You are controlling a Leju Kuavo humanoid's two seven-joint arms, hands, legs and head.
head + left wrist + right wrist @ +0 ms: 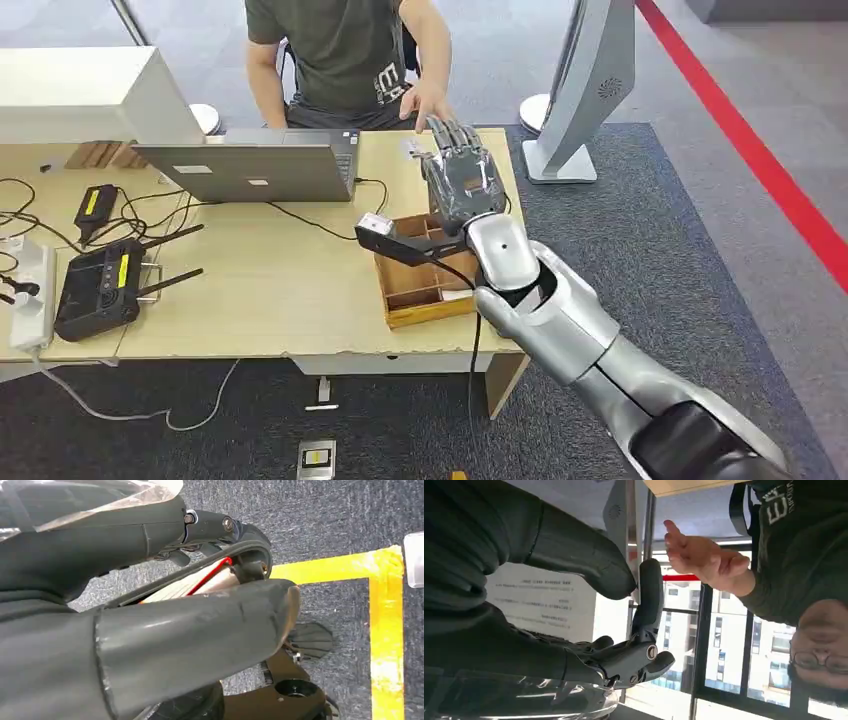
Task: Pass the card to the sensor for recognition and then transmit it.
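Observation:
My right hand (462,180) is raised over the far right part of the wooden table (260,300), fingers pointing toward a seated person. It holds nothing. The person's open hand (430,100) (704,560) hovers just beyond my fingertips, a small gap apart. The sensor (383,232), a black wedge with a white top, sits at the far-left corner of a wooden compartment box (425,300), to the left of my wrist. My left hand (150,605) hangs over the carpet, holding nothing.
An open grey laptop (250,165) stands at the table's far edge. A black controller with antennas (100,285) and a white power strip (30,295) lie at the left among cables. A white display stand (580,90) rises on the carpet to the right.

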